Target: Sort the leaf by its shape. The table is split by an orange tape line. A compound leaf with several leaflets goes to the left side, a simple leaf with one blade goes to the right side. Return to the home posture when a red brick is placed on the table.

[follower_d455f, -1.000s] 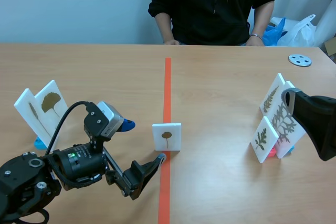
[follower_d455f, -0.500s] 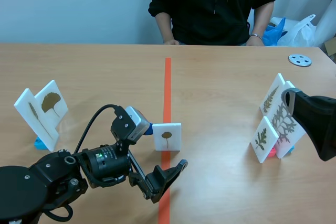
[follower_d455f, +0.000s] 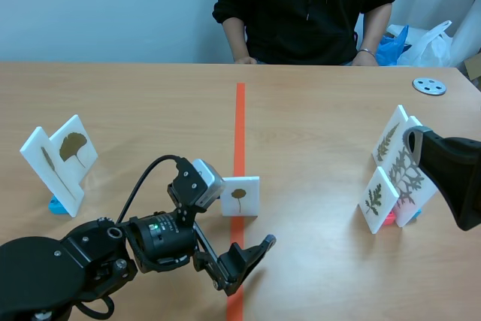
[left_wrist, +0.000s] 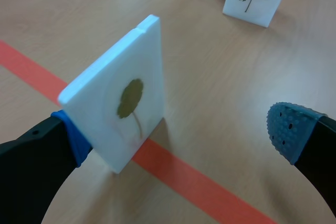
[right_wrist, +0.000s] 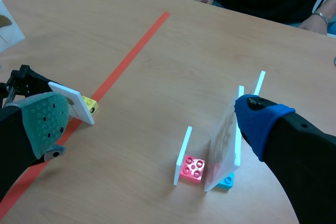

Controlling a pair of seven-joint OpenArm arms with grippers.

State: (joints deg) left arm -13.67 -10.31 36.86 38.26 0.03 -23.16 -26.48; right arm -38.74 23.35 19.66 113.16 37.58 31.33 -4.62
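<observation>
A white card (follower_d455f: 239, 196) (left_wrist: 118, 103) with one small round-bladed leaf stands upright on the orange tape line (follower_d455f: 240, 118). My left gripper (follower_d455f: 242, 219) (left_wrist: 181, 135) is open around it. One blue pad (left_wrist: 73, 141) lies against the card's back edge, while the other fingertip (left_wrist: 290, 129) is well clear of its face. The right wrist view shows the same card (right_wrist: 71, 106) from behind, on a yellow brick (right_wrist: 90, 106). At the right table edge my right arm (follower_d455f: 445, 174) is still, and its gripper (right_wrist: 152, 121) is open and holds nothing.
Two cards (follower_d455f: 64, 157) with single leaves stand at the left. Three cards (follower_d455f: 394, 174) (right_wrist: 226, 140) with feathery leaves stand at the right on pink and blue bricks. A person (follower_d455f: 304, 9) sits across the table. A grey disc (follower_d455f: 429, 86) lies far right.
My left arm has swung right and forward, bringing its open fingers from left of the tape line to either side of the card. The right arm and the cards have not moved.
</observation>
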